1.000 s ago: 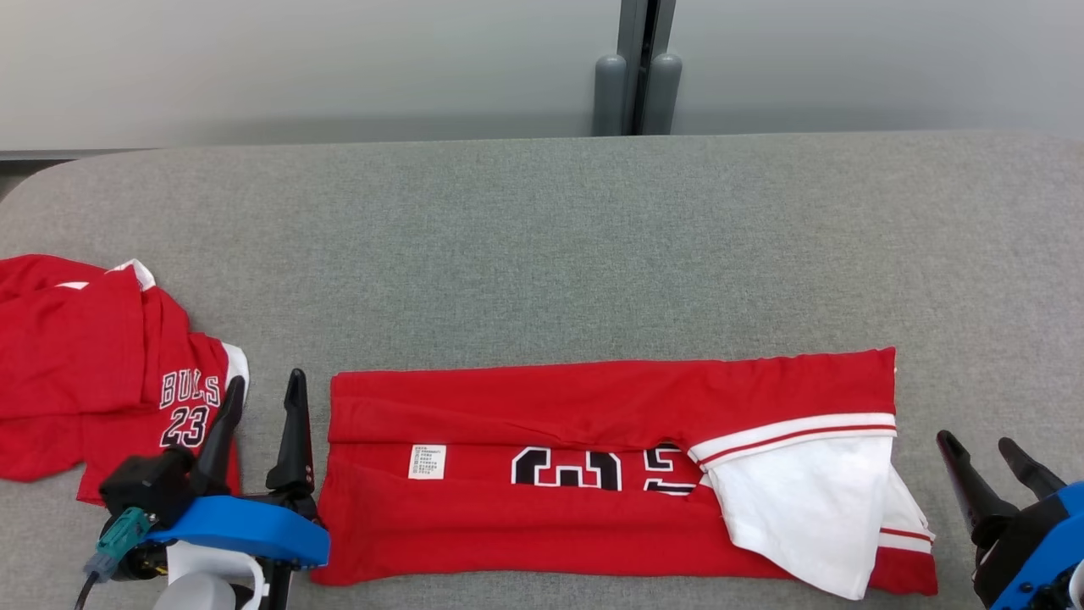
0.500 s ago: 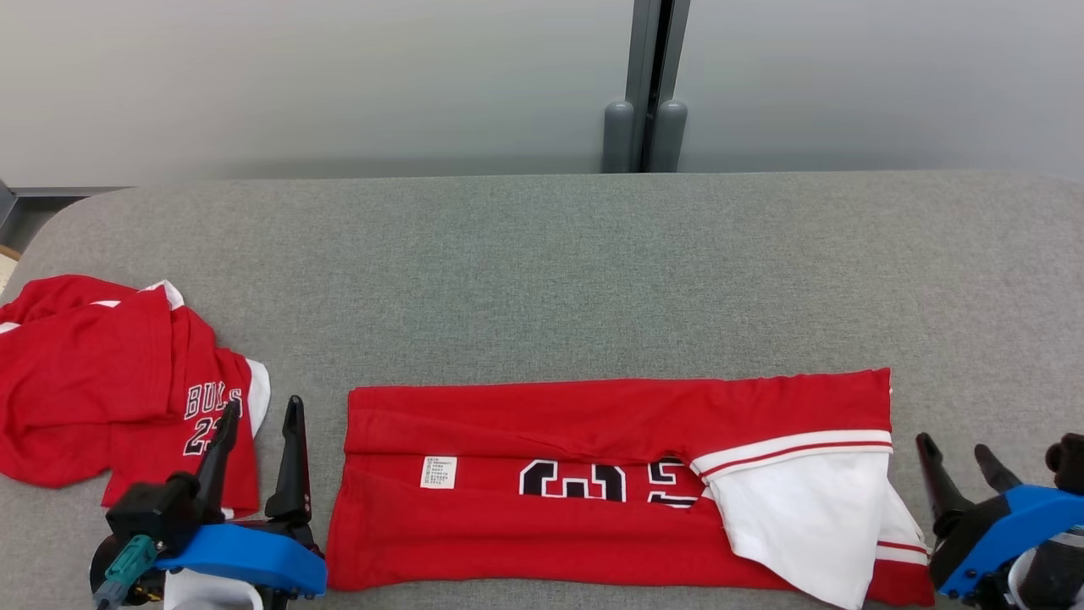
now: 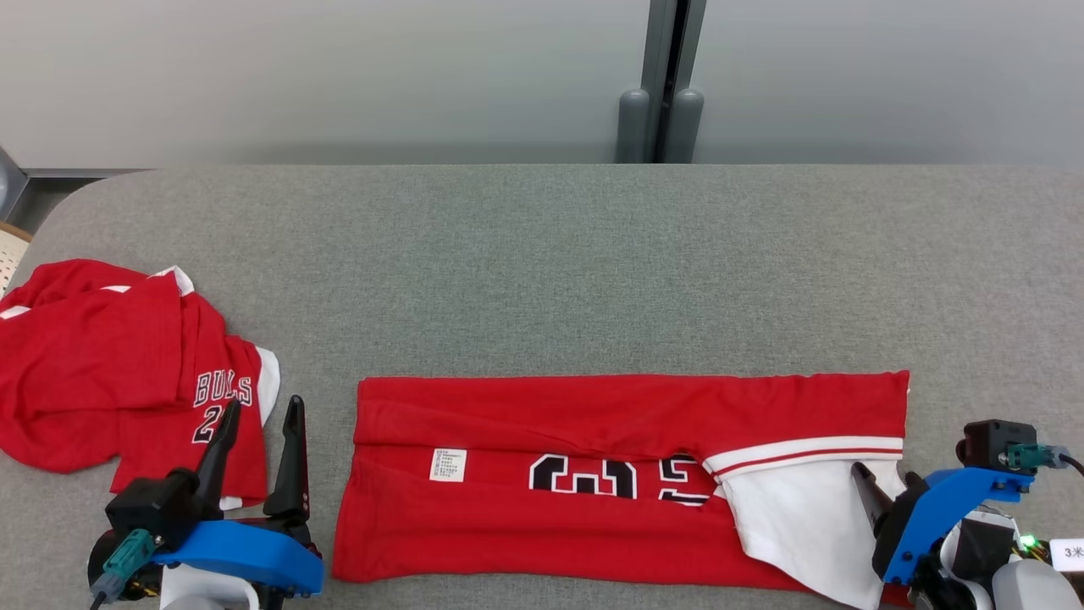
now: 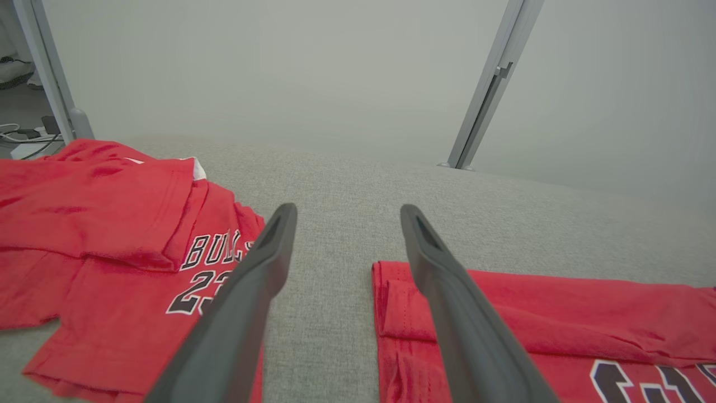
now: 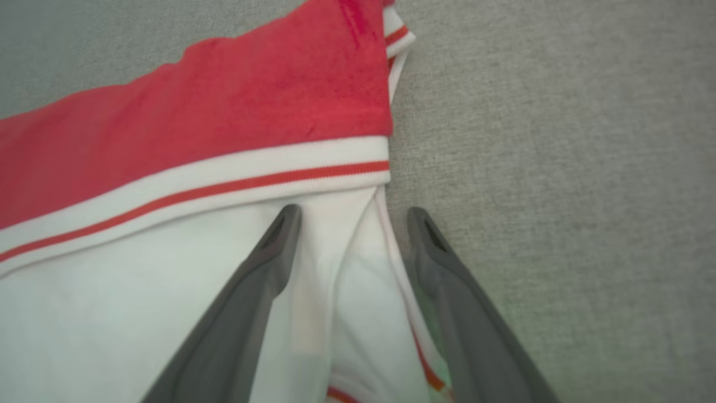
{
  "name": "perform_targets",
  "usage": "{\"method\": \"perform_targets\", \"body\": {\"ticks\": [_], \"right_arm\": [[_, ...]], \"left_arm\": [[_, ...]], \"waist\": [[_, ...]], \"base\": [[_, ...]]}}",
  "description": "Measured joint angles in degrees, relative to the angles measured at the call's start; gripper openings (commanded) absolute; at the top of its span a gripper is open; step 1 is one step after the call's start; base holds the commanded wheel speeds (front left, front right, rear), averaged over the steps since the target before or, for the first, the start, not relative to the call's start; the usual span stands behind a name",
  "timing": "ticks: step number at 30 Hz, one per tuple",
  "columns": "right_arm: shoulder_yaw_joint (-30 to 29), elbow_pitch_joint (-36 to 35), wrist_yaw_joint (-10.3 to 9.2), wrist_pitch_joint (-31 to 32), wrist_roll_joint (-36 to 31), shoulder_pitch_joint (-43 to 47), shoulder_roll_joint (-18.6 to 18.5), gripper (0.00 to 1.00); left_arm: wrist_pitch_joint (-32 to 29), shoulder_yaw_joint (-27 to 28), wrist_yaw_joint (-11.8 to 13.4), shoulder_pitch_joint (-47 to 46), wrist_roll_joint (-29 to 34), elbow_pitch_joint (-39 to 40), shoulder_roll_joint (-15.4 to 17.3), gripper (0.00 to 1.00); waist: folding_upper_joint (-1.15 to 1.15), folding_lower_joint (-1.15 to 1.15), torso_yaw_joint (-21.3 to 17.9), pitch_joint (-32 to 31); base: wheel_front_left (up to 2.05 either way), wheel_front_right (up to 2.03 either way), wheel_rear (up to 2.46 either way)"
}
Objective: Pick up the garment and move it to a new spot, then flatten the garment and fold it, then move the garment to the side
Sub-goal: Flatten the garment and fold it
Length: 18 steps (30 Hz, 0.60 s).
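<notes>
And the right arm has swung in! A moment back the right jaws were parked on bare bench clear of the cloth's end; now they hang over the white panel (image 3: pixel 796 525) at the right end of the garment (image 3: pixel 593 415). The head camera has shifted too, so the cloth's small slide across that view is not its own. The wrist view shows the jaws spread wide and gripping nothing. 1 finger (image 5: pixel 263 268) is above the white cloth and the other (image 5: pixel 447 280) above the grey bench (image 3: pixel 542 254), so the hem runs between them. That looks like a line-up for a pinch on this end, probably for the next fold or a tidy of the loose flap.

The left jaws haven't budged: spread wide, empty, with the garment's left end just to their right and a 2nd red jersey (image 3: pixel 127 373) heaped to their left.

The garment is soft red knit, already doubled into 1 long flat band with a crease down its length. Block numerals (image 3: pixel 584 476) in black and white peek out beside a small white label (image 3: pixel 449 464). Ahead of the right jaws runs ribbed white trim (image 3: pixel 804 451) with a thin red stripe. The bench is covered in coarse grey felt-like fabric.
</notes>
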<state>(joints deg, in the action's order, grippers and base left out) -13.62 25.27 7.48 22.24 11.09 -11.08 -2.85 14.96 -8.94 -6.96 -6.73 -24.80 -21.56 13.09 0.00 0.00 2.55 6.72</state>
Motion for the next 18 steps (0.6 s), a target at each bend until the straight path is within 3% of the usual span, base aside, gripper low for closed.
{"method": "perform_targets", "body": {"ticks": [7,8,9,10,18], "right_arm": [[1.86,4.49,-0.13,2.89,-0.7,-3.5,-0.92,1.0],[2.65,4.54,-0.2,3.61,-0.33,-3.66,-1.15,0.79],[3.3,4.39,-0.31,3.98,-0.21,-3.68,-1.27,0.35],[3.82,4.09,-0.37,4.48,0.2,-3.66,-1.34,0.0],[1.6,-2.93,0.02,5.76,-0.11,-1.84,0.05,0.0]], "left_arm": [[-0.27,-1.23,-0.12,-1.32,-0.54,-1.33,0.15,1.0],[-0.27,-1.3,-0.13,-1.54,-0.71,-1.49,0.2,1.0],[-0.27,-1.33,-0.13,-1.68,-0.91,-1.65,0.3,1.0],[-0.27,-1.34,-0.13,-1.76,-0.92,-1.79,0.43,1.0],[-0.23,-0.78,-0.07,-2.3,-1.32,-1.92,1.27,1.0]], "waist": [[0.0,0.0,0.87,0.7],[0.0,0.0,0.92,0.75],[0.0,0.0,0.91,0.81],[0.0,0.0,0.87,0.89],[0.0,0.01,-0.21,1.22]], "base": [[0.0,0.0,0.0],[0.0,0.0,0.0],[0.0,0.0,0.0],[0.0,0.0,0.0],[0.0,0.0,0.0]]}}
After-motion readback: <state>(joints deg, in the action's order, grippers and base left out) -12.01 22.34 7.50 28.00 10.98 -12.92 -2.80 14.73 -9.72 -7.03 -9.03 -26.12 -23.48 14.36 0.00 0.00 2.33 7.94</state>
